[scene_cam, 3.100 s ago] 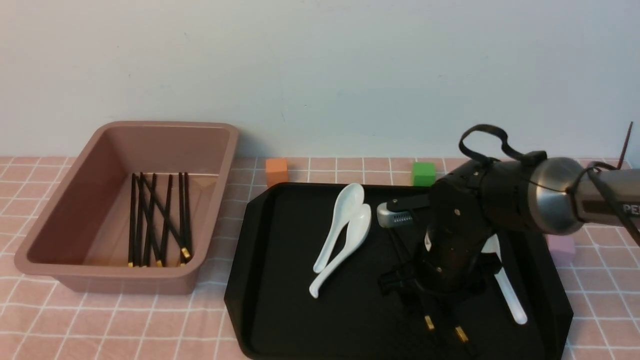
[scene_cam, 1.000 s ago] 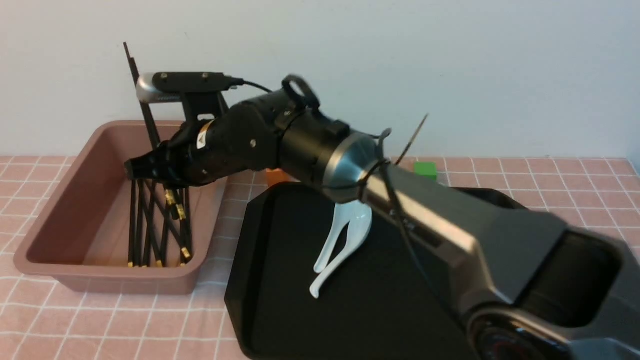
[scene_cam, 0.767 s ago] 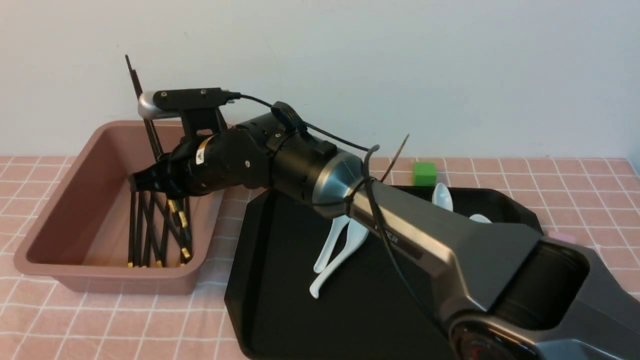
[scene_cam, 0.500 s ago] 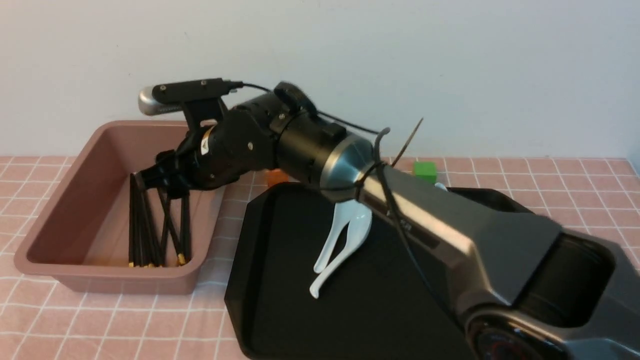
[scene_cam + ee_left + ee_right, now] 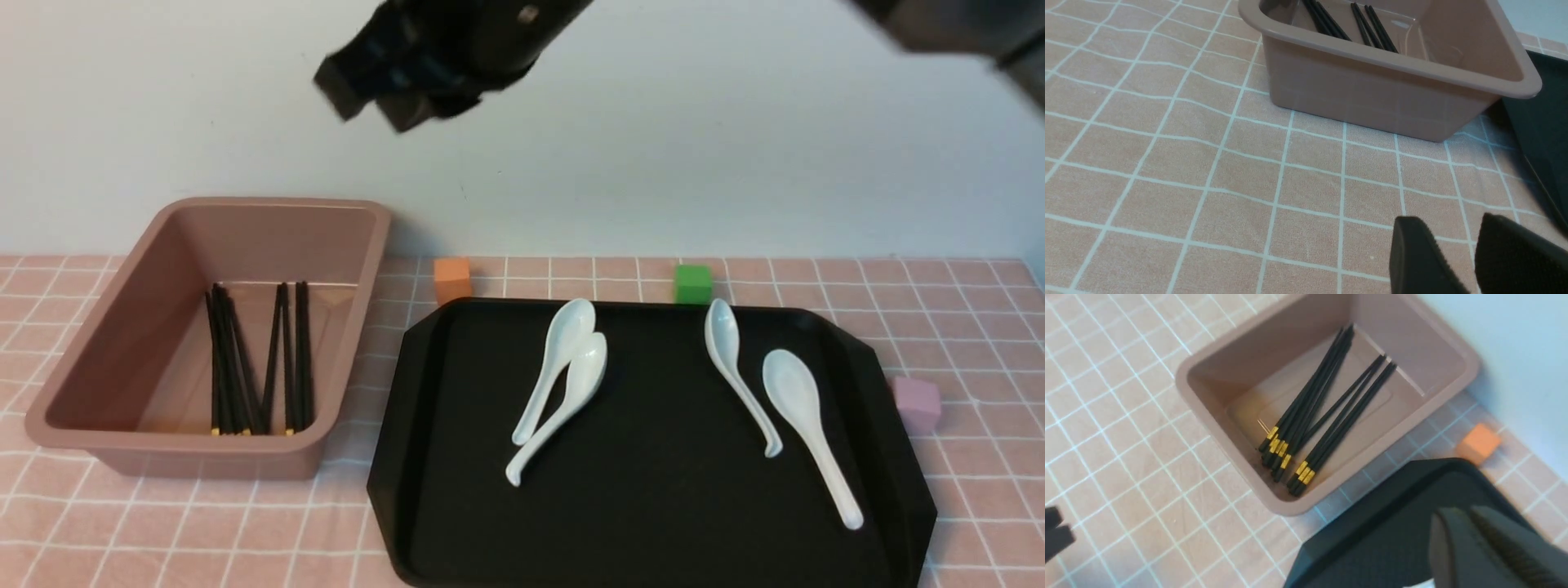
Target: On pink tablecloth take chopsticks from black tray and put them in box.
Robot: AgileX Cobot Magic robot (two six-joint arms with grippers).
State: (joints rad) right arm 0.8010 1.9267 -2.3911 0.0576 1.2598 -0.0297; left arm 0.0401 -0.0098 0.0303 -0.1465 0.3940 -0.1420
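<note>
Several black chopsticks (image 5: pixel 253 367) with gold bands lie on the floor of the dusty-pink box (image 5: pixel 359 269) at the left of the pink tablecloth (image 5: pixel 204 531). In the right wrist view the chopsticks (image 5: pixel 1310 412) form a loose bundle in the box (image 5: pixel 1229 457). The black tray (image 5: pixel 653 506) holds no chopsticks. My right gripper (image 5: pixel 371 102) hangs high above the gap between box and tray, blurred. The right wrist view shows the right gripper (image 5: pixel 1457 512) shut and empty. My left gripper (image 5: pixel 1449 220) is open over bare cloth near the box (image 5: pixel 1372 98).
Four white spoons lie on the tray, one pair (image 5: pixel 563 384) mid-tray and one pair (image 5: pixel 775 400) to the right. An orange cube (image 5: pixel 451 279) and a green cube (image 5: pixel 692 283) stand behind the tray. A pink cube (image 5: pixel 916 403) sits at its right edge.
My right gripper let the chopsticks go into the box, then rose quickly up and away. The chopsticks now lie flat with the others. The right arm no longer covers the tray.
</note>
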